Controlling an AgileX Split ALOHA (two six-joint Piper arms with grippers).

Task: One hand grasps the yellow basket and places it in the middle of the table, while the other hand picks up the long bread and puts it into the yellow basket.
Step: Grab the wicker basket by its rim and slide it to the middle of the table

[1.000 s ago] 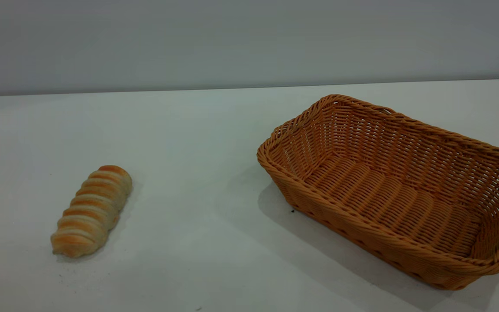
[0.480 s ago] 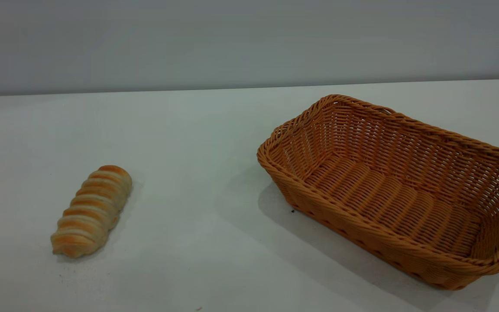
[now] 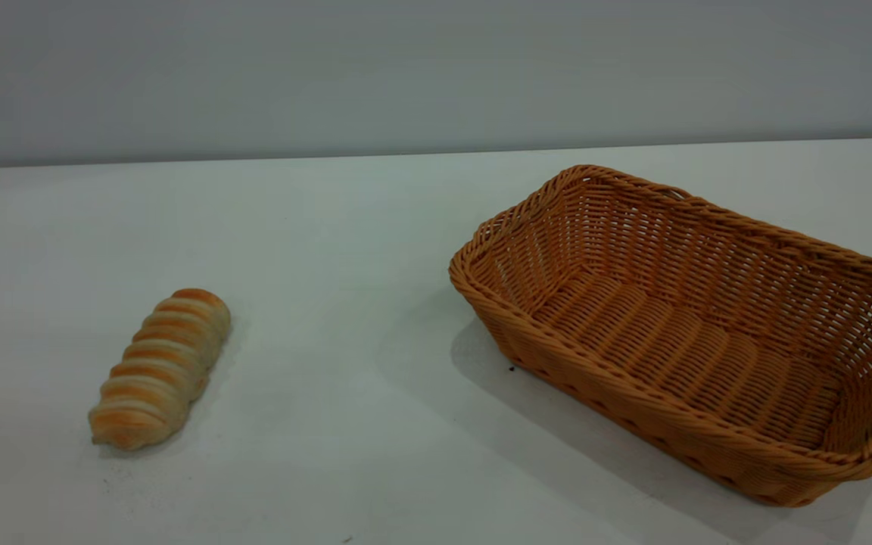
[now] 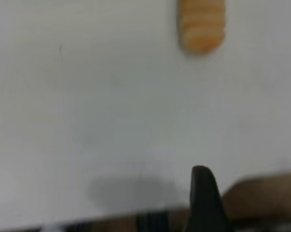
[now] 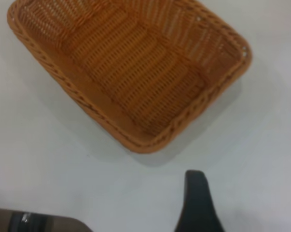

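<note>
Long bread (image 3: 160, 369) well apart from yellow basket (image 3: 697, 333) on table (image 3: 345, 303)

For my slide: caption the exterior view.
Long bread lies left, empty yellow basket right, on white table.

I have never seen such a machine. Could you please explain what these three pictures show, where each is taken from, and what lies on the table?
This is a robot with two arms. The wide picture comes from an outside camera: on the white table lie the long bread at left and the empty yellow basket at right, apart. The other two pictures come from cameras on the wrists. The left wrist looks toward the bread; the right wrist looks down at the basket. In each, only one dark finger shows. Nothing is held.
</note>
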